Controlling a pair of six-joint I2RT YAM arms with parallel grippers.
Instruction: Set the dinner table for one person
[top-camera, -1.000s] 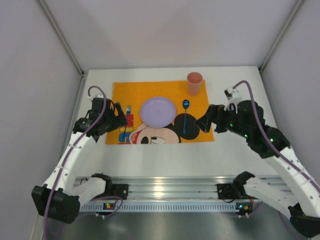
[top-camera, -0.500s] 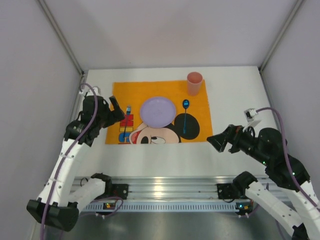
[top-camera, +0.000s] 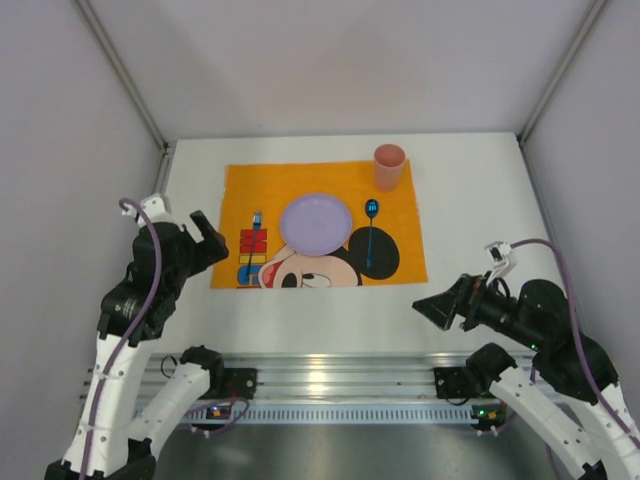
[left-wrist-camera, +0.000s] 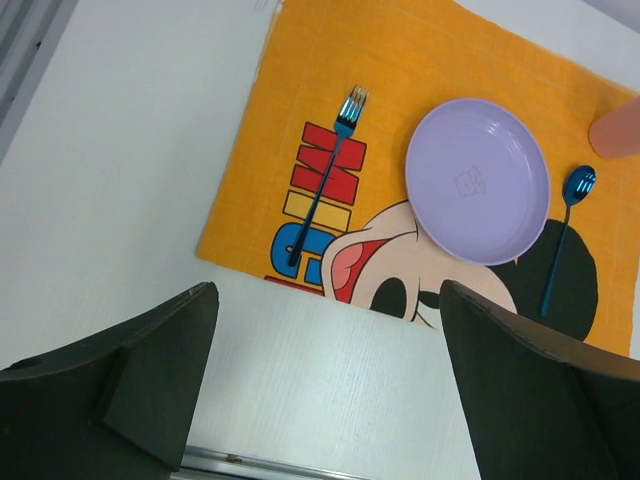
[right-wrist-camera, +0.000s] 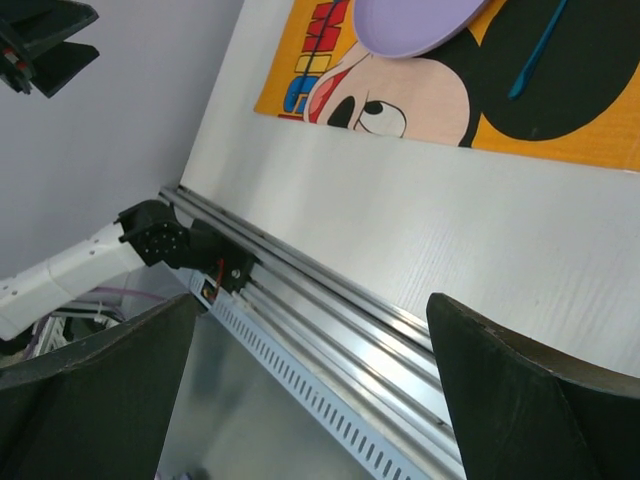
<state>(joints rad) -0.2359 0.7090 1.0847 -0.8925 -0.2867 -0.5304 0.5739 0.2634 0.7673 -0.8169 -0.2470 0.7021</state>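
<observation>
Toward lower frame, left gripper (top-camera: 207, 236) and right gripper (top-camera: 424, 304) pull back off the orange cloth placemat (top-camera: 402, 208) — both wide open, empty; setting looks finished.

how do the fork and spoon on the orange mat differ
The fork lies left of the purple plate, across the coloured lettering; the spoon lies right of it, on the black ear. The fork ends in tines, the spoon in an oval bowl. Both are shiny blue, heads toward the far edge of the mat.
</observation>
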